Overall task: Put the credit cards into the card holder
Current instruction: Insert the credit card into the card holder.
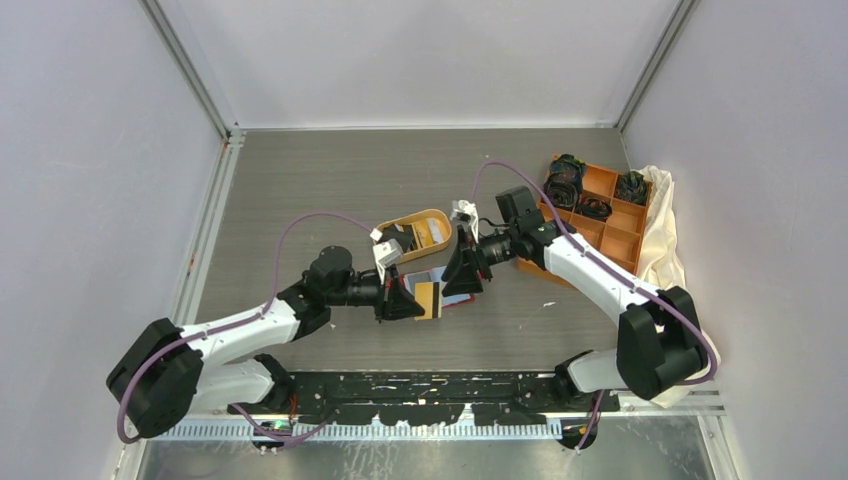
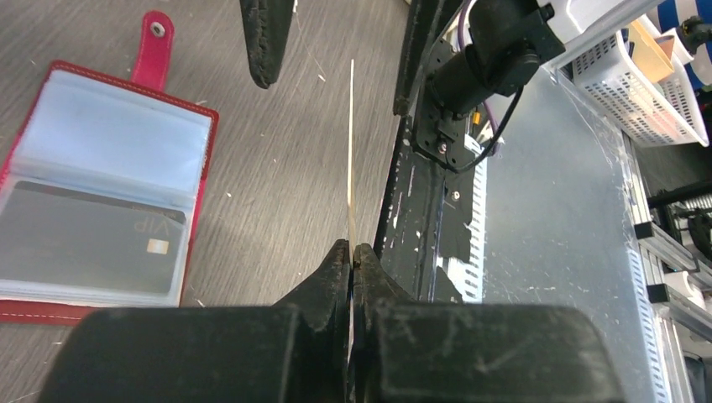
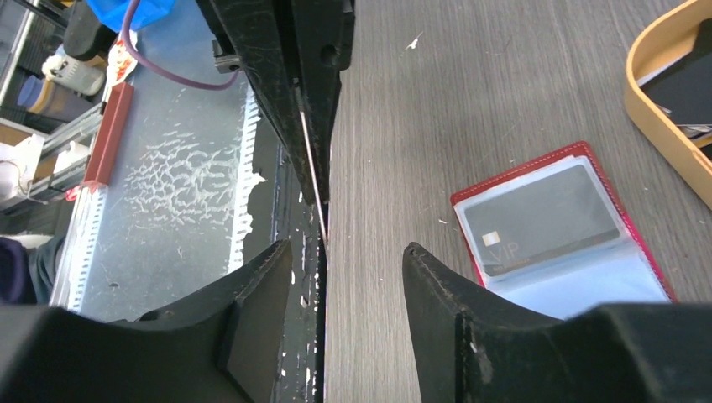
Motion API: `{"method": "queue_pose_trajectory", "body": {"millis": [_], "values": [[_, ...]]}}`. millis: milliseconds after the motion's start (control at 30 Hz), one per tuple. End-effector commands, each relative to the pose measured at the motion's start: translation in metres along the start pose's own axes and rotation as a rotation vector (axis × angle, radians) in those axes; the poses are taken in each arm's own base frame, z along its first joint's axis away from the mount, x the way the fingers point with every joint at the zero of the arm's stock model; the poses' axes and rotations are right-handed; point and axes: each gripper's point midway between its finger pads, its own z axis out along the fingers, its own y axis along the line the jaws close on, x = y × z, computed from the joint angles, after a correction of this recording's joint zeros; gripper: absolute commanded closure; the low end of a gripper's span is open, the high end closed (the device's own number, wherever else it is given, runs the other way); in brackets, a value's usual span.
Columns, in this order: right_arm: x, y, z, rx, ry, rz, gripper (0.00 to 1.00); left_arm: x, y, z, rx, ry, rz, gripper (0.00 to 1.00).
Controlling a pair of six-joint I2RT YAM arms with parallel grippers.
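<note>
Left gripper [image 2: 353,252]: black fingers pressed together, clamped on one long edge of a thin, yellowish, rectangular plastic card [image 2: 351,151]. The card is seen edge-on and sticks straight out ahead of the fingertips.
Right gripper [image 3: 336,260]: jaws apart, pointing at the left gripper. The free edge of the yellowish card reaches into the gap between its fingers [image 3: 260,285], and neither finger visibly touches it.
Card holder: a small red folding wallet [image 2: 109,126] with pale blue-grey clear sleeves lies open and flat on the grey wood-grain table [image 3: 504,84]. It is down to the left of the left gripper's fingers and down to the right of the right gripper's.
Card in wallet: a black card [image 2: 92,243] marked VIP sits in one clear sleeve.
Orange oval tray [image 3: 663,92]: ahead and right of the right gripper, beyond the red wallet, with more black cards [image 3: 693,80] inside.
Orange compartment box [image 1: 600,215]: behind the right gripper, beside its arm.
</note>
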Motion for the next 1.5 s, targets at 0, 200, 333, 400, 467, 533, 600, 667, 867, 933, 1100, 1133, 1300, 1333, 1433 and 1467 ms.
{"method": "queue_pose_trajectory", "body": {"millis": [0,200,333,400,467,533,600,667,867,933,1100,1133,1300,1333,1433,1467], "values": [[-0.01,0.011,0.005,-0.052,-0.026,-0.077,0.46,-0.016,-0.012,0.005,0.07,0.003,0.041,1.0],[-0.011,0.017,0.01,-0.076,-0.021,-0.077,0.61,-0.017,-0.012,0.008,0.077,0.012,0.041,1.0],[-0.013,0.02,0.01,-0.092,-0.026,-0.078,0.69,-0.015,-0.011,0.008,0.077,0.02,0.036,1.0],[-0.014,0.022,0.009,-0.098,-0.029,-0.078,0.7,-0.014,-0.01,0.009,0.075,0.023,0.034,1.0],[-0.016,0.023,0.009,-0.104,-0.032,-0.08,0.72,-0.013,-0.009,0.009,0.076,0.027,0.031,1.0],[-0.015,0.025,0.01,-0.115,-0.032,-0.074,0.78,-0.014,-0.009,0.01,0.076,0.027,0.031,1.0],[-0.015,0.027,0.012,-0.126,-0.029,-0.071,0.87,-0.014,-0.009,0.01,0.075,0.027,0.031,1.0],[-0.014,0.027,0.012,-0.128,-0.027,-0.067,0.96,-0.016,-0.008,0.01,0.064,0.023,0.03,1.0],[-0.014,0.015,0.008,-0.068,-0.031,0.024,0.99,-0.015,0.021,-0.004,-0.163,-0.006,-0.022,0.78],[-0.017,-0.002,0.003,-0.012,-0.063,0.107,0.99,-0.008,0.035,-0.017,-0.278,-0.024,-0.07,0.58],[-0.003,-0.062,-0.011,0.213,-0.038,0.3,0.99,0.014,0.061,-0.045,-0.485,-0.132,-0.233,0.31],[0.0,-0.07,-0.013,0.24,-0.026,0.329,0.99,0.018,0.063,-0.048,-0.505,-0.145,-0.267,0.3],[0.017,-0.098,-0.017,0.326,0.001,0.412,0.99,0.037,0.077,-0.051,-0.579,-0.172,-0.429,0.31],[0.021,-0.103,-0.018,0.342,0.004,0.425,0.99,0.039,0.079,-0.05,-0.589,-0.169,-0.453,0.31],[0.027,-0.116,-0.02,0.37,-0.001,0.472,0.99,0.043,0.085,-0.044,-0.6,-0.159,-0.495,0.32],[0.028,-0.119,-0.021,0.375,-0.006,0.497,0.99,0.044,0.087,-0.042,-0.604,-0.155,-0.503,0.32]]}}
